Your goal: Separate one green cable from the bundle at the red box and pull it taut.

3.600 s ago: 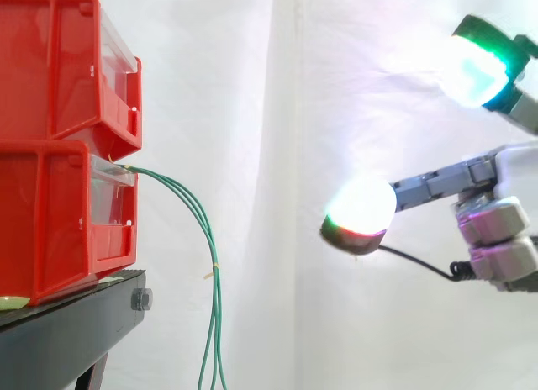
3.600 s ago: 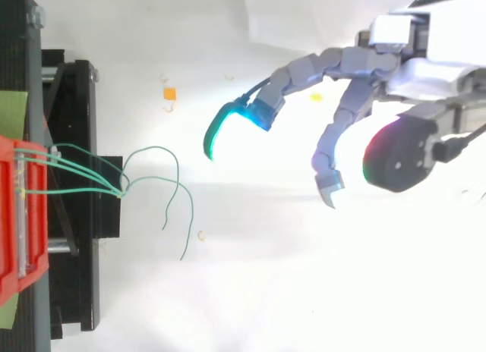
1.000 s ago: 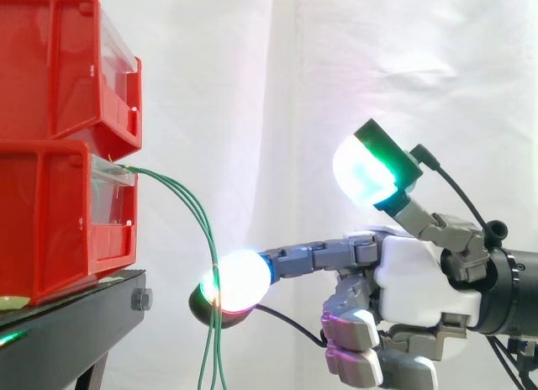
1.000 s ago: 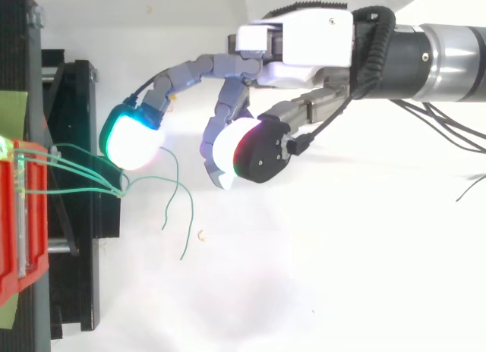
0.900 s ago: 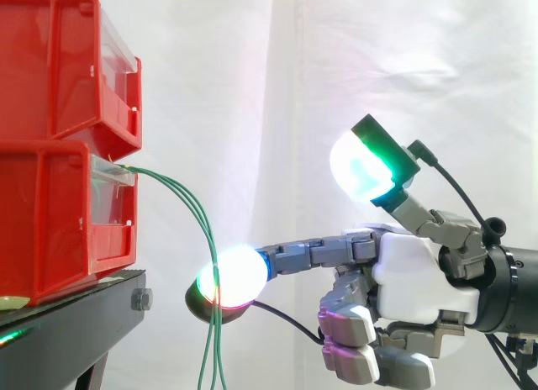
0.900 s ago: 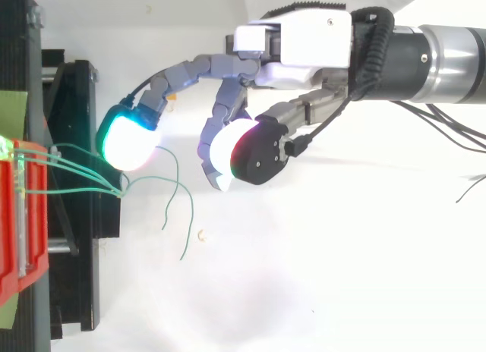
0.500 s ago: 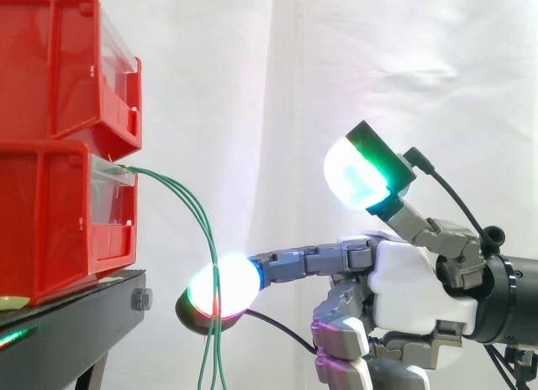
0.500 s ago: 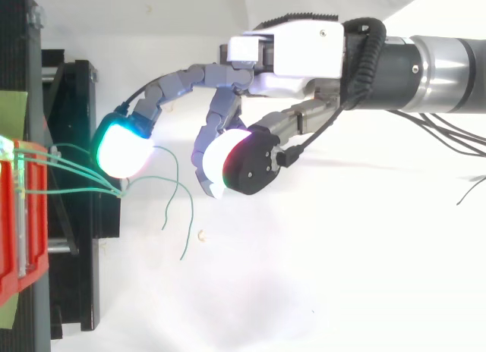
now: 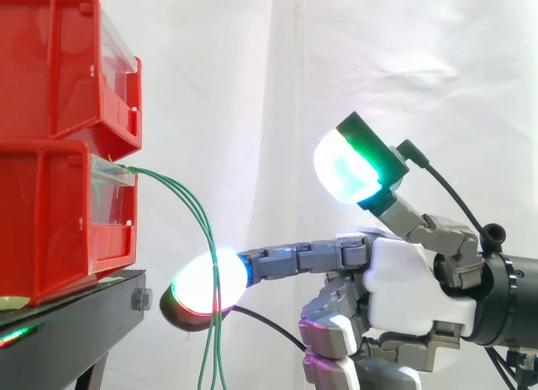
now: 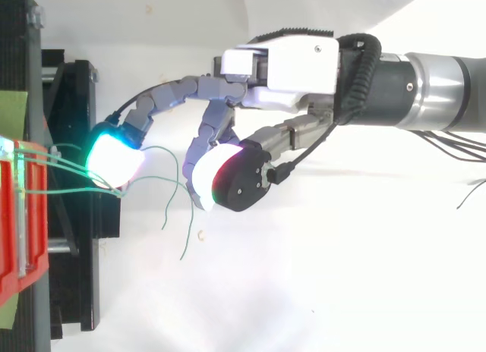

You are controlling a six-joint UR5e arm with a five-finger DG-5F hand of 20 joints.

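Green cables (image 9: 202,215) leave the red bin's (image 9: 50,222) front edge — hand (image 9: 412,289) wide, fingertip (image 9: 202,285) perhaps touching. Hook one strand alone.

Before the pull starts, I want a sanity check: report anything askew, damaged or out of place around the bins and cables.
Nothing looks damaged. The green cables droop loose from the lower red bin, not yet taut. The only stray items are small scraps on the white surface, one of them near the cable ends.

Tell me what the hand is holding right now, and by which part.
Nothing is held. The hand is open: an outstretched fingertip sits at the hanging green cables beside the red box, with the thumb raised well clear of them.
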